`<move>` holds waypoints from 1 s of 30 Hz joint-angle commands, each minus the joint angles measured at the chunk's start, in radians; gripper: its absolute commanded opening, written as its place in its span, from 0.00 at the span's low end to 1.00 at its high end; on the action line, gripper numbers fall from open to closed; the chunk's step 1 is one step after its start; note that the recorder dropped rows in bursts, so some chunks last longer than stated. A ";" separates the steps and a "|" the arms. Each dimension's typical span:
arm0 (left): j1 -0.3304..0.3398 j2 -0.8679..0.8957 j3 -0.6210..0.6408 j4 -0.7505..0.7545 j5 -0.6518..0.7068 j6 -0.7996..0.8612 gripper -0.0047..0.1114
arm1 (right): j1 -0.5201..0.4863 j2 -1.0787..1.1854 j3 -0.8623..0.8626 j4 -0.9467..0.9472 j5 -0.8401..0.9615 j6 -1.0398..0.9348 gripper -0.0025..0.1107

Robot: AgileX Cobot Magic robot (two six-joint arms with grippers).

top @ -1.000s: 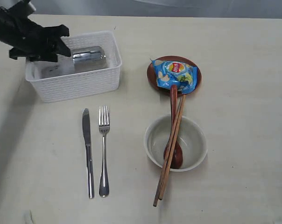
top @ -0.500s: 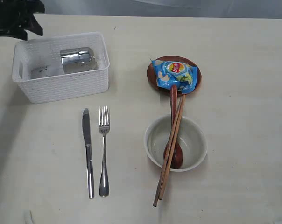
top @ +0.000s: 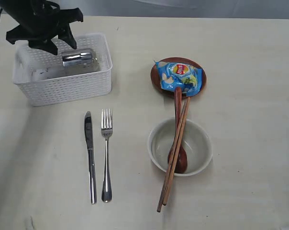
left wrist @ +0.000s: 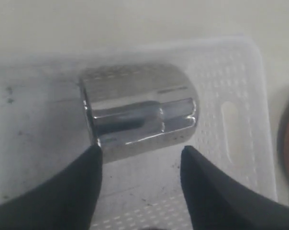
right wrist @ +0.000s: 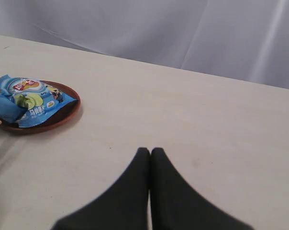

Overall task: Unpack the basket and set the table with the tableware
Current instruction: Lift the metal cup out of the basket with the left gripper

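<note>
Left wrist view: my left gripper (left wrist: 140, 153) hung over the steel cup (left wrist: 139, 110) with its fingers apart, holding nothing.
The cup lay on its side inside the white basket (top: 63, 86), at the far left of the table (top: 245, 72). It sat just past my two fingertips, facing the gap between them. Its long way ran along the basket's long side, from one finger to the other. I could not tell which end was the mouth. My right gripper (right wrist: 150, 152) was pressed together, well apart from the basket.
</note>
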 commanded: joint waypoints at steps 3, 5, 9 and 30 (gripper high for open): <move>-0.003 0.008 -0.001 0.080 -0.017 -0.102 0.56 | -0.003 -0.005 0.003 -0.002 -0.005 0.002 0.02; -0.003 0.019 -0.001 0.047 -0.022 -0.102 0.56 | -0.003 -0.005 0.003 -0.002 -0.005 0.002 0.02; -0.016 0.058 -0.001 0.005 -0.043 -0.085 0.56 | -0.003 -0.005 0.003 -0.002 -0.005 0.002 0.02; -0.026 0.149 -0.001 -0.290 -0.163 0.121 0.47 | -0.003 -0.005 0.003 -0.002 -0.005 0.002 0.02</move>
